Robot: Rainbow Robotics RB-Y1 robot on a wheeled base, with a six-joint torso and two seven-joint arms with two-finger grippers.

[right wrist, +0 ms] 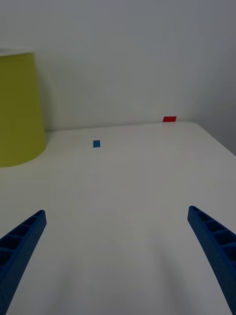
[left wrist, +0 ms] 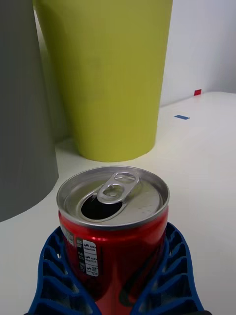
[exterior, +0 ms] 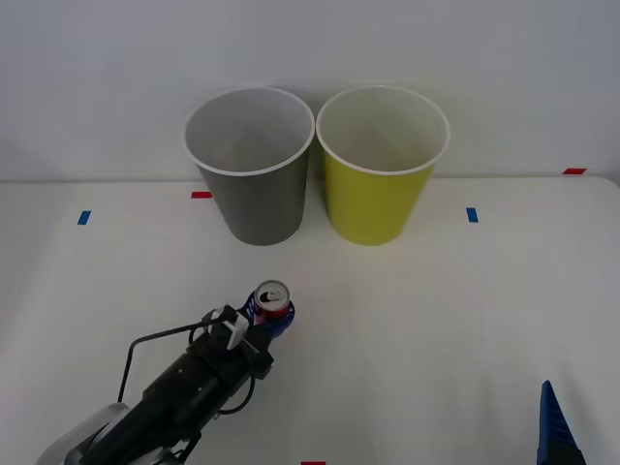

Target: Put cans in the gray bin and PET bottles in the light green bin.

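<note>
The red can [left wrist: 114, 231] is standing upright on the white table [exterior: 417, 320], in front of the gray bin [exterior: 254, 184], with the left claw [exterior: 260, 325] wrapping its blue fingers [left wrist: 54, 275] around it. The light green bin [exterior: 380, 179] is sitting just beside the gray one. The right claw [right wrist: 118, 261] is hovering spread wide near the table's right edge.

Red can [exterior: 272, 300] with silver top, gray bin [exterior: 254, 165], yellow-green bin [exterior: 380, 165], both white-rimmed.

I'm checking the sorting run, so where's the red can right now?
In the front view, the red can stands upright on the table's left side, clamped in the left pincer, apart from and in front of the gray bin.
</note>
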